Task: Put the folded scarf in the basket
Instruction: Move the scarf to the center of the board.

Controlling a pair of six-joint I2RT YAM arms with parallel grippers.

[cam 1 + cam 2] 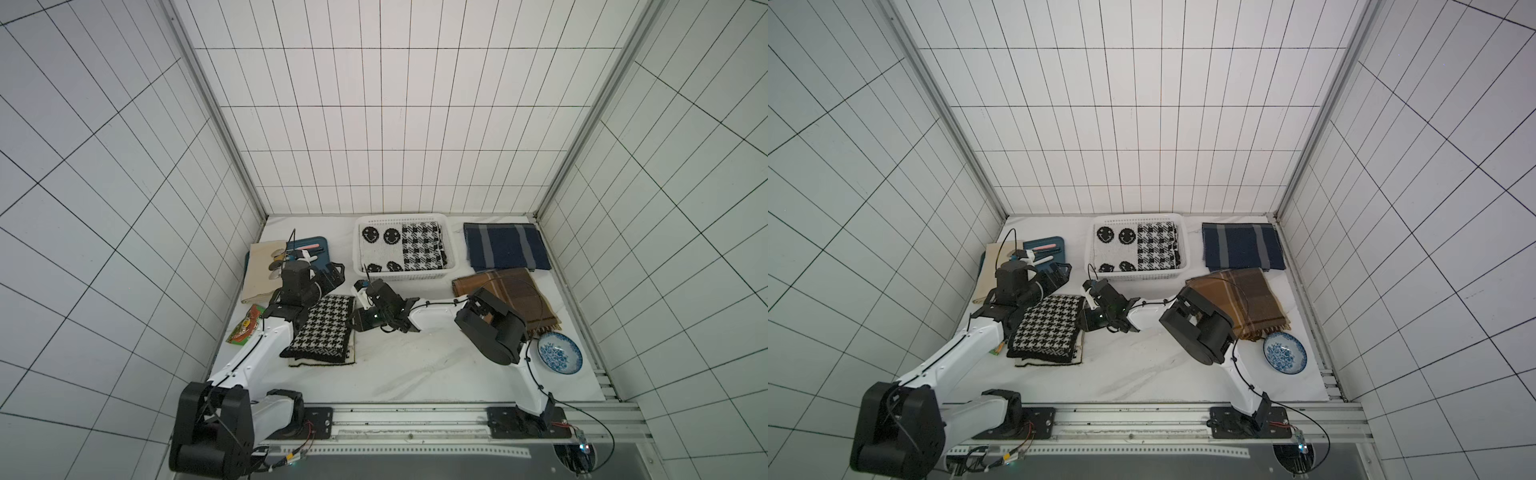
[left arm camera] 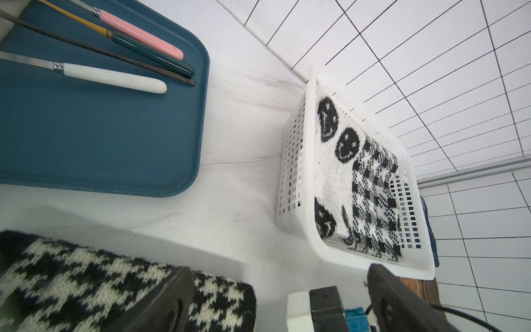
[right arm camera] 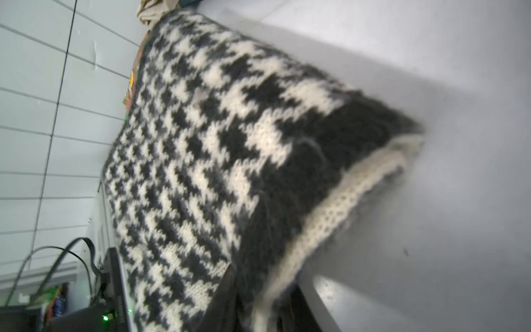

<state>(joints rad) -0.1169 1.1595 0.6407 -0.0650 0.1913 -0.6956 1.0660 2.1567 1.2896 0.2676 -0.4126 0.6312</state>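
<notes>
At seven o'clock from the white plastic basket (image 1: 401, 274), the right gripper (image 3: 258, 303) pinches the black-and-white knitted folded scarf (image 1: 322, 328); the left gripper (image 2: 278, 271) gapes open. Next, probably: lift it in.

smiley scarf (image 1: 380, 251) fills basket (image 1: 415, 274), tabletop (image 1: 415, 365) open

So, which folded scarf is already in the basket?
The smiley-face scarf, lying inside the white basket; the houndstooth, navy and brown scarves are outside it.
</notes>
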